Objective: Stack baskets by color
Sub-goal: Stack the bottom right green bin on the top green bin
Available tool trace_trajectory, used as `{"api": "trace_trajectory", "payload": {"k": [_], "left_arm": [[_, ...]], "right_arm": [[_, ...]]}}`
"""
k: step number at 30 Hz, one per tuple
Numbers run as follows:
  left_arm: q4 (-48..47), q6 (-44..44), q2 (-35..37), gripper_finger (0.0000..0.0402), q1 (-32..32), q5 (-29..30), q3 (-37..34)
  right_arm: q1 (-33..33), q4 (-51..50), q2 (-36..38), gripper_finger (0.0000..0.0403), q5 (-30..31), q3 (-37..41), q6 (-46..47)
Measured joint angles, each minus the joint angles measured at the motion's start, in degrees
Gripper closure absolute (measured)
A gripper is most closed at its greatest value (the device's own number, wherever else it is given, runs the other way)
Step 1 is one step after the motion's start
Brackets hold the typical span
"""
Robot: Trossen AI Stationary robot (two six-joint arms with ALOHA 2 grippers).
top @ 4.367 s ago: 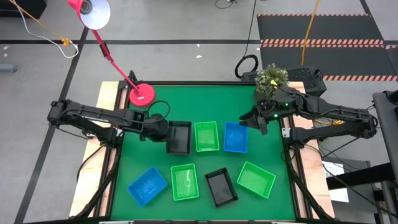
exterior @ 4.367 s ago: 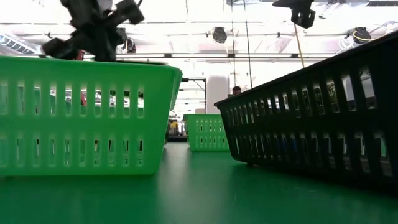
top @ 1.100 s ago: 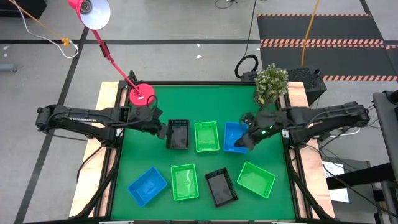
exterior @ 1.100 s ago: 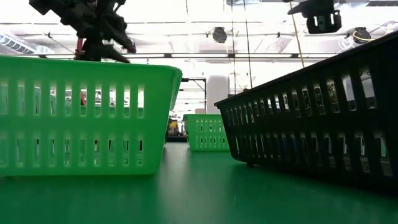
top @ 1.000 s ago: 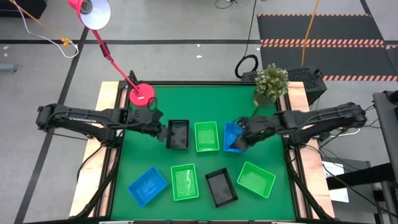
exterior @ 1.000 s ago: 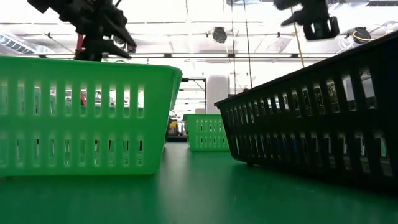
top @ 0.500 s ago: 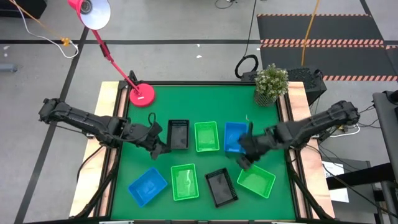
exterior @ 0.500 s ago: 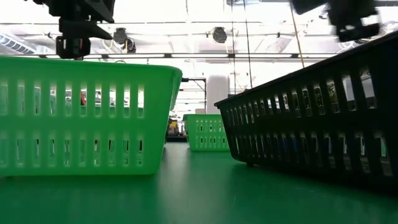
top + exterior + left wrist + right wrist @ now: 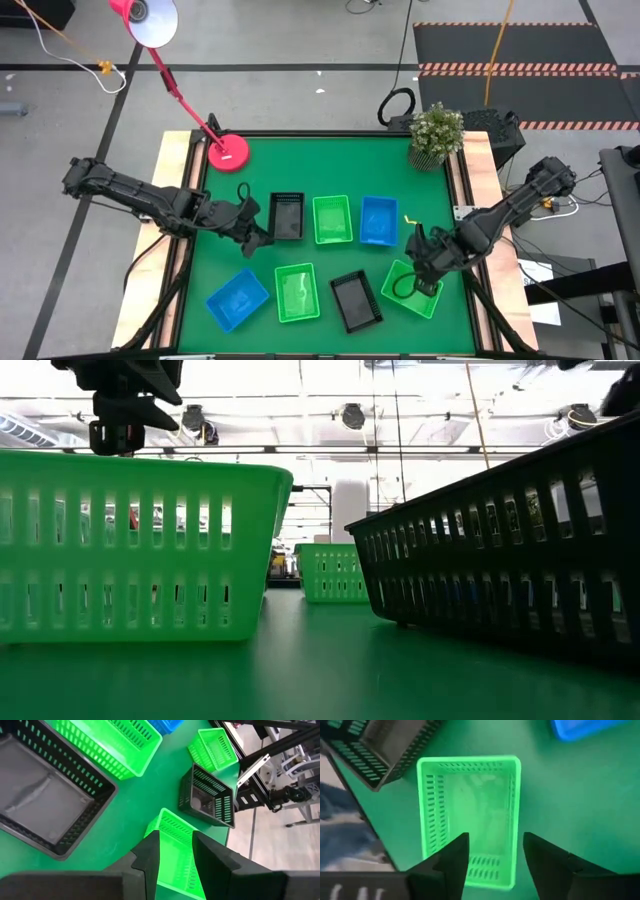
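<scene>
Seven baskets sit flat on the green table. At the back stand a black one [image 9: 287, 216], a green one [image 9: 331, 219] and a blue one [image 9: 378, 220]. Nearer lie a blue one [image 9: 238, 298], a green one [image 9: 296, 292], a black one [image 9: 356, 300] and a green one [image 9: 412, 290]. My left gripper [image 9: 256, 236] hangs open beside the back black basket's near left corner, with nothing between its fingers [image 9: 175, 857]. My right gripper [image 9: 420, 268] points down, open, above the near right green basket [image 9: 470, 815], clear of it.
A pink lamp base [image 9: 228, 152] stands at the far left corner and a potted plant [image 9: 436, 132] at the far right. Wooden rails edge the table's left and right sides. In the low view the near green [image 9: 130, 545] and black [image 9: 500, 550] baskets fill the foreground.
My right gripper has left the back blue basket, swung toward the table's near right and tipped to point down over the near right green basket. My left gripper has turned at the back black basket's left side, then kept still.
</scene>
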State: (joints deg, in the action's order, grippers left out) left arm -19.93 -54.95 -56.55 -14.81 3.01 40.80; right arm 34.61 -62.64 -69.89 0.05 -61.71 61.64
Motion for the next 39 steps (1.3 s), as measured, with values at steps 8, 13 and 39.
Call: {"api": "trace_trajectory", "payload": {"k": [8, 13, 39], "left_arm": [[0.0, -1.01, 0.0, 0.0286, 0.04, 1.9, 0.0], [0.01, -1.15, 0.0, 0.0286, 0.04, 3.09, 0.0], [0.03, -1.57, 0.0, 0.0286, 0.04, 3.94, 0.0]], "right_arm": [[0.14, 4.7, 0.02, 0.0202, -0.24, 7.47, -8.76], [-0.04, 11.05, 0.0, 0.0215, -1.64, 13.51, -9.81], [-0.74, 24.68, 8.2, 0.0398, -3.3, 18.16, 14.07]]}}
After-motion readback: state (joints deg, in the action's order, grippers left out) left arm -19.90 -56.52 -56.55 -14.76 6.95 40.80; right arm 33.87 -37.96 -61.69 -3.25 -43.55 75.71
